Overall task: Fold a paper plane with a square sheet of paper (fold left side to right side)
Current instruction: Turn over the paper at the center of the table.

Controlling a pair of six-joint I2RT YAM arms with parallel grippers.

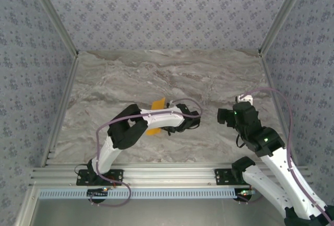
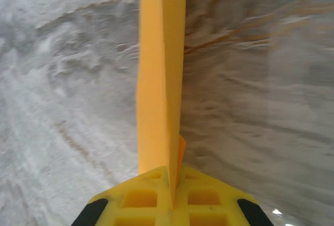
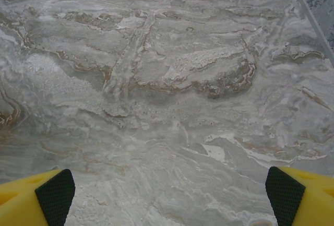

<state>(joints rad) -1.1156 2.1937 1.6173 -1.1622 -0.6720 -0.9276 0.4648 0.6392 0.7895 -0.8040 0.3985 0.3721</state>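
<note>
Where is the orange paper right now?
The paper is pinched in the left gripper; from above it pokes out behind the left arm, left of centre on the table.

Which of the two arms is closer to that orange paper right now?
The left. The left fingers are clamped on the orange paper, which sticks out ahead of them. The right fingers hang open over the marble table, off to the paper's right.

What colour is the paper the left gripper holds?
The paper is plain orange-yellow, clearest in the left wrist view.
</note>
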